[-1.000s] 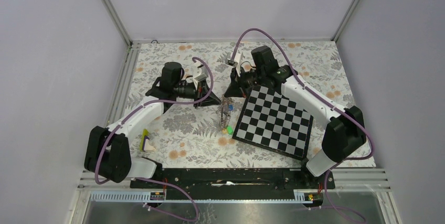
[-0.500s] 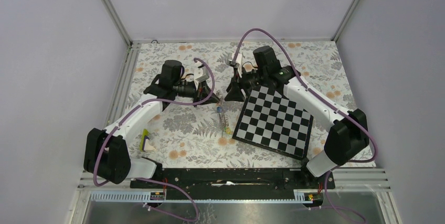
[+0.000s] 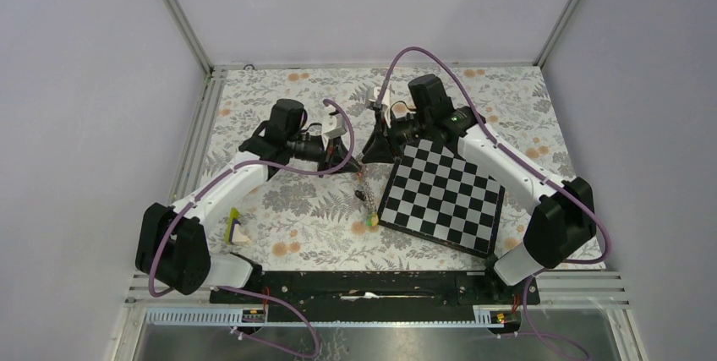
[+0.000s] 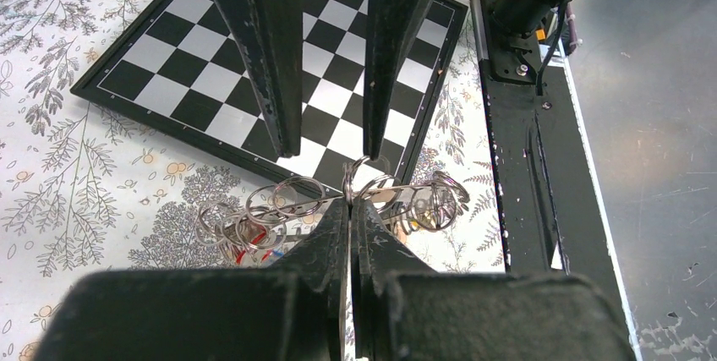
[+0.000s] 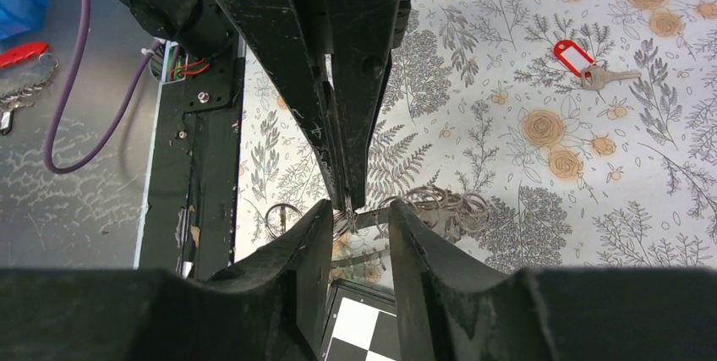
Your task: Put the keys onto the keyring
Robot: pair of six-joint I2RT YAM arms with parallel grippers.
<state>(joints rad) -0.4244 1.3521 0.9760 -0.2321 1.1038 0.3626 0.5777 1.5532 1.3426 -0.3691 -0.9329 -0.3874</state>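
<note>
Nearest the arm bases, a small yellow and white object (image 3: 235,229) lies on the worktop (image 3: 279,200), which is covered by a matte cloth printed with grey ferns and orange flowers. To its right sits a glossy black and white chessboard (image 3: 444,196) with a thin dark frame, turned at an angle.

Just off the board's left edge the keys (image 3: 364,198) trail in a thin string, with a green blob (image 3: 372,220) at the near end. The left wrist view shows them as a tangle of small shiny wire rings (image 4: 292,198) with bits of red and blue plastic underneath.

The keyring (image 4: 325,202) appears there only edge-on, as a thin straight metal line with the rings threaded on it. The left gripper (image 4: 351,205) has its flat black fingers pressed together and pinches that line. The right gripper (image 5: 359,209) faces it from the other side with its fingers apart, and the left fingertips sit in the gap. I cannot tell whether the right gripper touches the metal.

Both arms reach forward from their bases and bend inward, so they meet tip to tip by the board's far left corner.

Farther out, a key with a red tag (image 5: 573,55) lies alone on the cloth.
</note>
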